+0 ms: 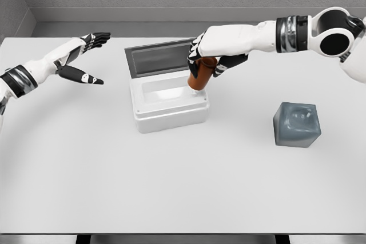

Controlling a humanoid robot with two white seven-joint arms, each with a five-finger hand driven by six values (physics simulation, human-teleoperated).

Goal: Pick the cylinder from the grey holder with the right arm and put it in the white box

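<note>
A brown-orange cylinder (201,75) hangs upright over the right end of the white box (169,112), its lower end at about the rim. My right hand (210,60) is shut on its upper part, the arm reaching in from the upper right. The box's grey lid (159,58) stands open behind it. The grey holder (296,124) sits on the table to the right, with nothing in it. My left hand (88,55) hovers open at the far left, fingers spread, well clear of the box.
The white table (183,192) spreads wide in front of the box and holder. A grey wall runs along the table's far edge.
</note>
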